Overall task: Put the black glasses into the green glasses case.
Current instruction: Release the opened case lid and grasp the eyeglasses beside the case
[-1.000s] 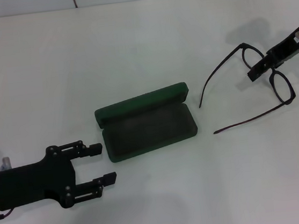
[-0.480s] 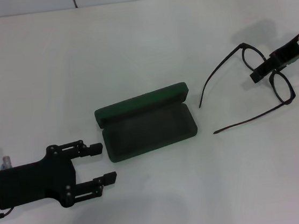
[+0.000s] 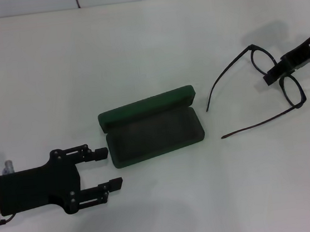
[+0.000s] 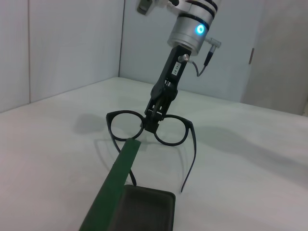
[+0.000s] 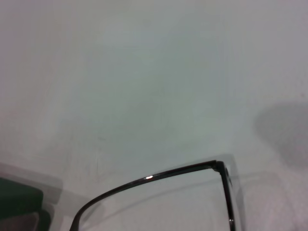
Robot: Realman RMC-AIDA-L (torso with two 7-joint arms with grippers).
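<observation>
On the left, the left gripper (image 3: 106, 168) hovers low over the white tabletop (image 3: 136, 51) just beside the case's near end, idle, its fingers (image 3: 100, 153) spread apart with nothing between them. In the middle the green glasses case (image 3: 152, 126) lies open, lid standing upright; its dark lining is bare, with nothing inside. To the right, well apart from the case, the black glasses (image 3: 278, 77) have their temple arms unfolded and reaching toward the case. The right gripper (image 4: 153, 120) comes down on the bridge between the lenses, its fingers still closing around the frame there.

The step in hand looks like the pick-up: the grip is not yet made, and the carry has not begun. Next the glasses need lifting and carrying leftward over the case; the splayed temple arms may catch on the rim unless they fold.
</observation>
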